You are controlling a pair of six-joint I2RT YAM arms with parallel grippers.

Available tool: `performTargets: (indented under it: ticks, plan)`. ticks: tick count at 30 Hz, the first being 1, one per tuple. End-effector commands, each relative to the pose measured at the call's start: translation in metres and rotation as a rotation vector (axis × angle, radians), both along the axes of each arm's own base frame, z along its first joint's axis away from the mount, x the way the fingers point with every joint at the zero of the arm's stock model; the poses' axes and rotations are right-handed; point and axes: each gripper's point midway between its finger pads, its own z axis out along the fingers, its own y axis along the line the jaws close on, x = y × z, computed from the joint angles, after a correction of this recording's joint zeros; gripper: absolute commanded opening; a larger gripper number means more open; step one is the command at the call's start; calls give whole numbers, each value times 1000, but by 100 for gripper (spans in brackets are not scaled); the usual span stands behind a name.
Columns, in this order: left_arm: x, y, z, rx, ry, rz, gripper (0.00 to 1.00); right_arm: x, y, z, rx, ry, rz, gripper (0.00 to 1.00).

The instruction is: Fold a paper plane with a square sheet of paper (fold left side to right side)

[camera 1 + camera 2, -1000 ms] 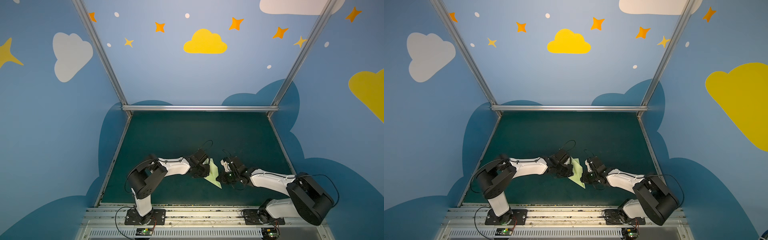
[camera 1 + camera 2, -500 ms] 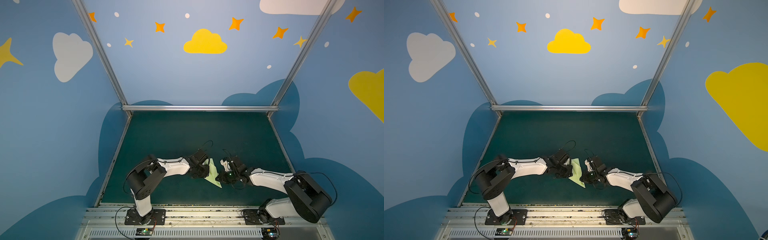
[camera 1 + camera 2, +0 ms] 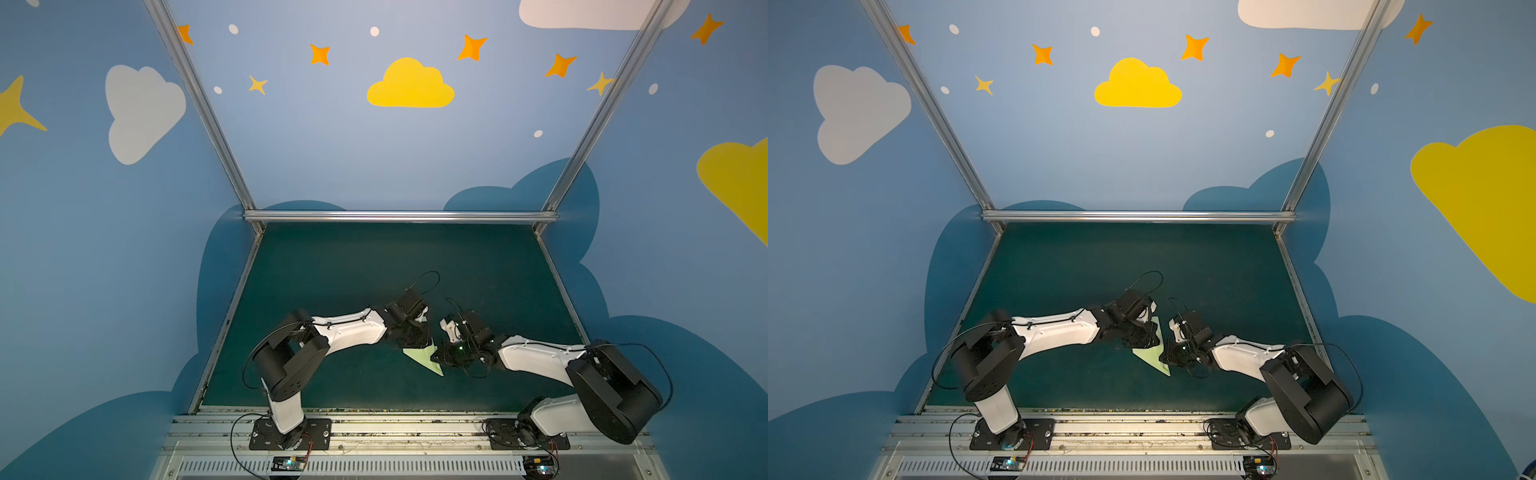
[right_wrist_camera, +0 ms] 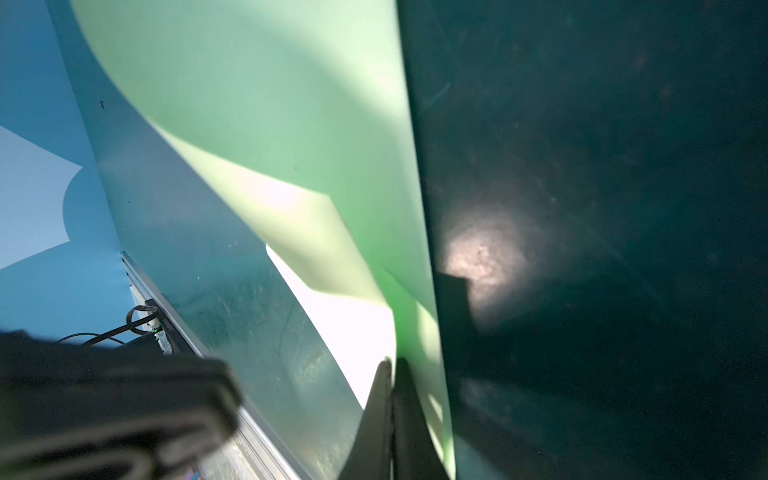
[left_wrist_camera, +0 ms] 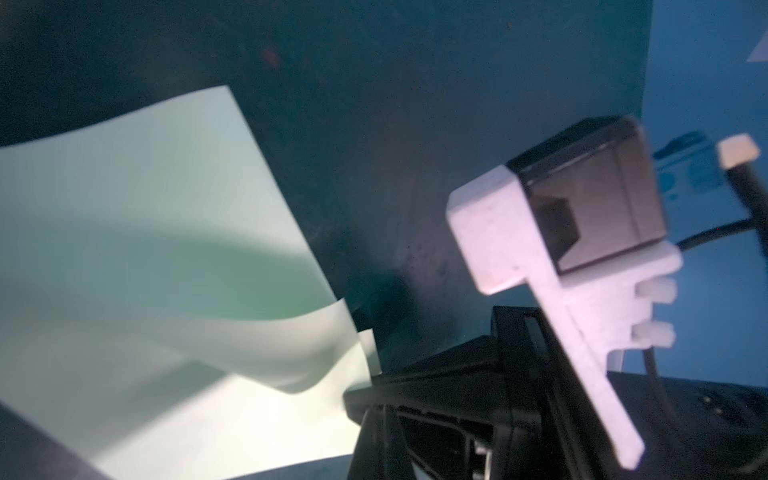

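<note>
- While the paper plane (image 3: 424,360) lay on the surface (image 3: 374,266), the left pincer (image 3: 417,338), pressed together, sat over its far end.
- The right pincer (image 4: 391,386), pressed together, touched its edge.

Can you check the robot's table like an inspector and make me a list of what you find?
Surface: dark green mat, bare apart from the paper.
Job's things: pale green paper plane, half-folded, one flap curling up.
Clutter: nothing seen.
Grippers: left gripper shut, over the paper's far part; right gripper shut, pinching the paper's edge.
Cables: black cable loops above both wrists, more at the arm bases.
Surroundings: blue walls, yellow cloud, stars, metal frame.
</note>
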Motion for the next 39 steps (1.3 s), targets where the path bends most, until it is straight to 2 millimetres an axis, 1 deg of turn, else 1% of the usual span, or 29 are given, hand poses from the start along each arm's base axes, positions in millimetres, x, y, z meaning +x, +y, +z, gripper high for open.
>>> performTargets:
  ticks: [1,5,12,18,19,21,24,26,28,30,32,35,39]
  plan:
    - [-1,-1,-18,43,12,-32,4,-10,-12,-24,-85,41,6,0]
    - [4,2,-30,82,3,-27,4,-11,-13,-24,-85,42,7,0]
    - [15,20,-44,128,-12,26,4,-10,-12,-23,-82,40,15,0]
    - [17,29,-56,155,-1,45,4,-11,-10,-19,-72,39,30,1]
    - [17,31,-58,160,3,46,4,-10,-8,-17,-68,35,35,3]
    - [17,33,-60,166,8,51,4,-9,-6,-10,-59,24,48,12]
    - [16,35,-62,171,12,59,4,-6,-6,10,-50,-18,59,25]
    - [15,36,-62,170,12,64,4,-3,-11,26,-61,-62,58,35]
    - [15,37,-62,170,15,69,4,-3,-19,35,-94,-96,56,44]
    - [15,38,-63,172,13,73,4,-5,-28,36,-130,-108,50,50]
    - [14,38,-64,172,16,72,4,-7,-32,34,-151,-109,62,55]
    - [13,38,-62,170,18,72,4,-12,-27,31,-141,-87,114,57]
    - [14,39,-63,174,18,76,4,-13,-20,24,-143,-67,133,59]
